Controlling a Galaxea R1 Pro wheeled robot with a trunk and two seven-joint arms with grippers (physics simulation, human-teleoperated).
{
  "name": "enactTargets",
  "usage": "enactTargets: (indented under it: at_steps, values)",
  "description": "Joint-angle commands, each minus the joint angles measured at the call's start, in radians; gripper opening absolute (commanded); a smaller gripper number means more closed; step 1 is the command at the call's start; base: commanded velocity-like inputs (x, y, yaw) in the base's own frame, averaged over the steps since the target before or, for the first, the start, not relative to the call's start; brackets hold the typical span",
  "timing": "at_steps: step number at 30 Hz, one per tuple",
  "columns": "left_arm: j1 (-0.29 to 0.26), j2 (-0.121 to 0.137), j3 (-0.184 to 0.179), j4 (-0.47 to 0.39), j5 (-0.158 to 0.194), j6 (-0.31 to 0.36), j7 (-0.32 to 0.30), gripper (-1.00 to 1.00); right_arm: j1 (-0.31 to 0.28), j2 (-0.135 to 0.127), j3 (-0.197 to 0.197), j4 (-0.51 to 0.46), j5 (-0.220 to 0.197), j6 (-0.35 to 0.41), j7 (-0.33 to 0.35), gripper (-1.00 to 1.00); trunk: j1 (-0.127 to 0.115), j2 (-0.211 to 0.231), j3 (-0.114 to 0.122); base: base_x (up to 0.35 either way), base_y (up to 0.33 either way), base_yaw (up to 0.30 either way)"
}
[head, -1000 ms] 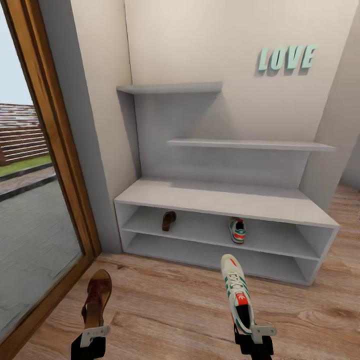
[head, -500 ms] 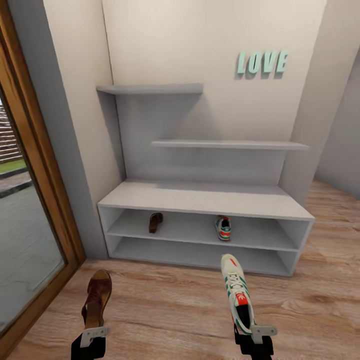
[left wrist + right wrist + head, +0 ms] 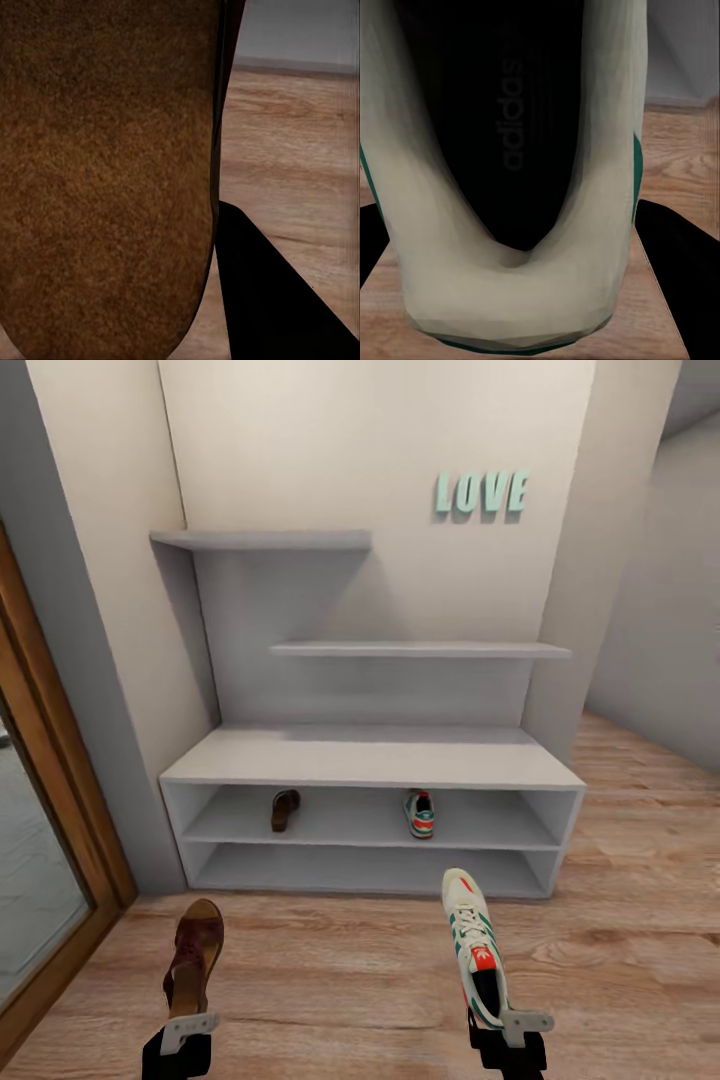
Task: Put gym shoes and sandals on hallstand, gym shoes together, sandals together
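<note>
In the left pincer [image 3: 187, 1032] a sandal [image 3: 193, 955] sticks forward; right pincer [image 3: 510, 1028] grips a gym shoe [image 3: 474, 945].

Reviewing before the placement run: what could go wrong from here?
1. The sandal and gym shoe on the hallstand's upper shelf sit far apart, so the held shoes may land beside the wrong mate.
2. The left tool grips its sandal and the right tool its gym shoe by the heel only; either might slip.
3. The shelf opening looks low, so a toe may catch.
</note>
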Motion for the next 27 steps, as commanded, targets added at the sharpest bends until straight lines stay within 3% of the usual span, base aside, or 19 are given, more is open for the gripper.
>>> enactTargets:
  at_steps: [1, 11, 27]
  values:
    - [0.0, 0.0, 0.005, 0.001, -0.004, -0.003, -0.004, -1.0, -0.001, -0.001, 0.009, 0.0, -0.011, -0.003, -0.003, -1.0, 0.0, 0.0, -0.001, 0.0, 0.0, -0.198]
    - [0.0, 0.0, 0.005, 0.001, -0.004, -0.003, -0.004, -1.0, -0.001, 0.0, 0.009, 0.0, -0.011, -0.004, -0.003, -1.0, 0.0, 0.0, 0.002, 0.0, 0.0, -0.186]
    - [-0.003, -0.005, 0.001, -0.002, -0.01, 0.005, -0.004, -1.0, -0.001, -0.001, 0.005, -0.004, -0.012, -0.004, -0.002, -1.0, 0.0, 0.0, 0.002, 0.0, 0.0, -0.011]
